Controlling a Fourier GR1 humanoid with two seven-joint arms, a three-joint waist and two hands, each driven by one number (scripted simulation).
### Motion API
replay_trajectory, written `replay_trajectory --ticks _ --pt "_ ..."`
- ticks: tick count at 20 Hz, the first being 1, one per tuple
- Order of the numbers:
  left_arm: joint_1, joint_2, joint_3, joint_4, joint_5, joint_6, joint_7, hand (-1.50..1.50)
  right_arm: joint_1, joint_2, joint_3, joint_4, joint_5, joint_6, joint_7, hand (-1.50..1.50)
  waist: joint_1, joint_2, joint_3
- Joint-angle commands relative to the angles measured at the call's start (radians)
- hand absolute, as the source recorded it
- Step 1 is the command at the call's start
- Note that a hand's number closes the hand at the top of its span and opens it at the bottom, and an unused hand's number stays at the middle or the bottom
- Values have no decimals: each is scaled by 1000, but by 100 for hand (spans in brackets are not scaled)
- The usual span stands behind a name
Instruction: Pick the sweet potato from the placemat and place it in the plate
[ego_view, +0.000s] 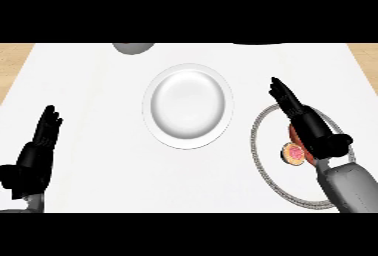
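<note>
Nearest me, my right robot hand (310, 125) comes in over the placemat (267, 172), a round mat with a grey braided rim lying on the white worktop (88, 90). Its fingers are stretched out straight and point away from me, holding nothing. Directly beneath its palm and wrist I can see the sweet potato (295, 151), mostly covered by the hand, with a reddish skin and one cut, pinkish end showing on the hand's inner side. Whether the palm touches it I cannot tell. On the other side, well apart from all of this, my left robot hand (38, 145) rests near the edge, fingers relaxed and upright, carrying nothing. Farther out, off the right hand's inner side and just beside the mat's rim, sits the white plate (188, 105), with nothing in it. Beyond that, at the far edge of the worktop, a grey rounded object (133, 48) is cut off by the view, and I cannot say what it is. As I judge it, the task is barely begun: the hand is placed over the target, but the closing, the lift, the carry across to the plate and the release all remain. By count: one sweet potato, one placemat, one plate, two hands, one unidentified grey object.
</note>
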Motion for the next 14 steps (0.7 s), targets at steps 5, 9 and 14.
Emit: replay_trajectory --ticks 5,9,14 --pt "-193 -14 -80 53 -84 -11 121 0 -89 142 -85 -2 -197 -8 224 -150 19 -36 -25" --pt "-170 -22 -112 40 -61 -51 138 0 -151 -209 158 11 356 27 92 150 15 -37 -34" --pt "-269 -61 -116 72 -77 -51 227 0 145 9 63 107 199 -84 -79 -150 19 -37 -25"
